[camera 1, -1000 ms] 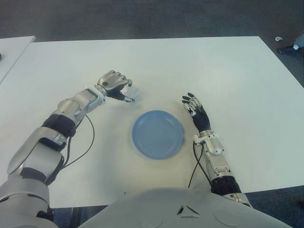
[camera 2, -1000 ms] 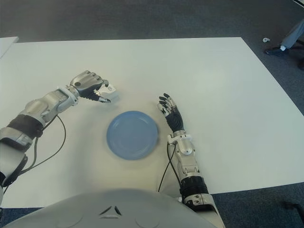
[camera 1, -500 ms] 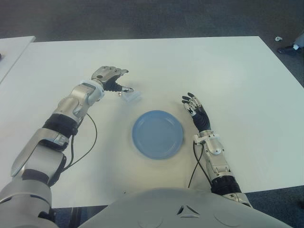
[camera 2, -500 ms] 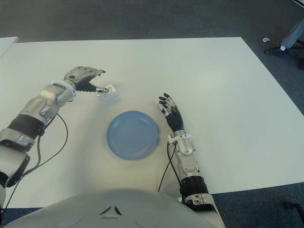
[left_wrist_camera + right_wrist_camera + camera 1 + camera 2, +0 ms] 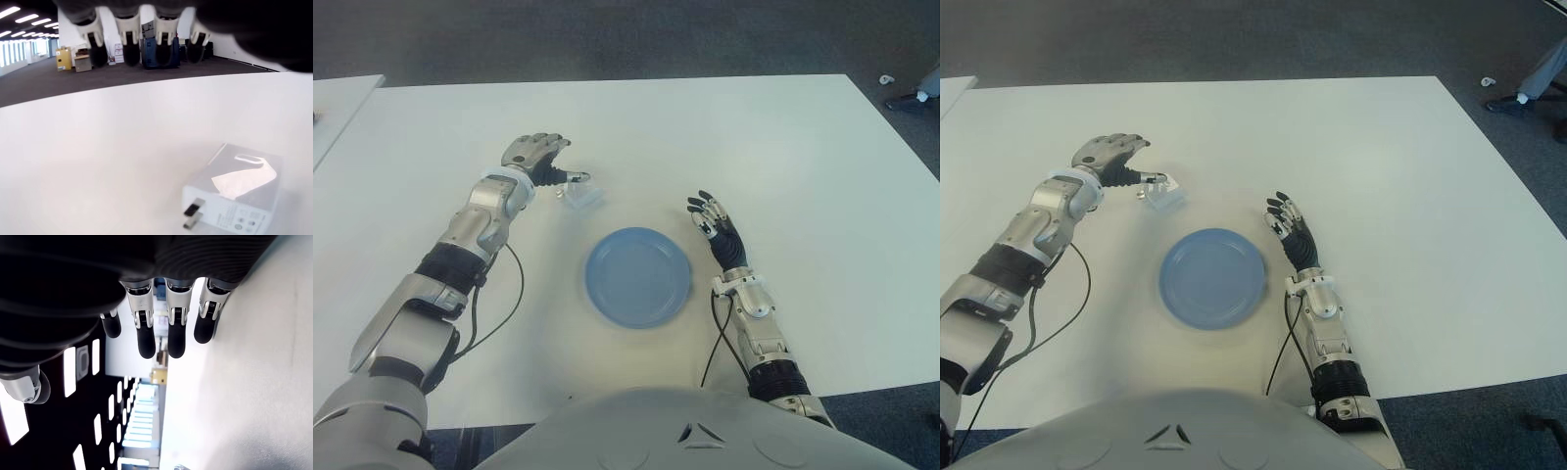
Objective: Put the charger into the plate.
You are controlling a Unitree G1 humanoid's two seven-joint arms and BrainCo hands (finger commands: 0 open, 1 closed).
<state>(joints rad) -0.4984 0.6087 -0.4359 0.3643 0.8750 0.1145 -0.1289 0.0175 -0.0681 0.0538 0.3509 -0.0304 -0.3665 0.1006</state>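
Note:
The charger (image 5: 582, 194), a small white block with metal prongs, lies on the white table (image 5: 783, 147) just beyond the blue plate (image 5: 638, 276), toward its left. My left hand (image 5: 546, 163) hovers beside the charger on its left, open, with the thumb tip close to it. In the left wrist view the charger (image 5: 234, 196) sits free on the table and the straightened fingers (image 5: 127, 44) are well away from it. My right hand (image 5: 715, 220) shows to the right of the plate, open with nothing in it.
A black cable (image 5: 499, 294) loops from my left forearm over the table, and another (image 5: 715, 343) runs by my right wrist. A second white table (image 5: 337, 108) stands at the far left. A person's shoe (image 5: 1503, 103) is on the floor beyond the right corner.
My left hand was curled over the charger a second ago. It has uncurled and drawn back to the left, leaving the charger on the table. The right hand has not moved.

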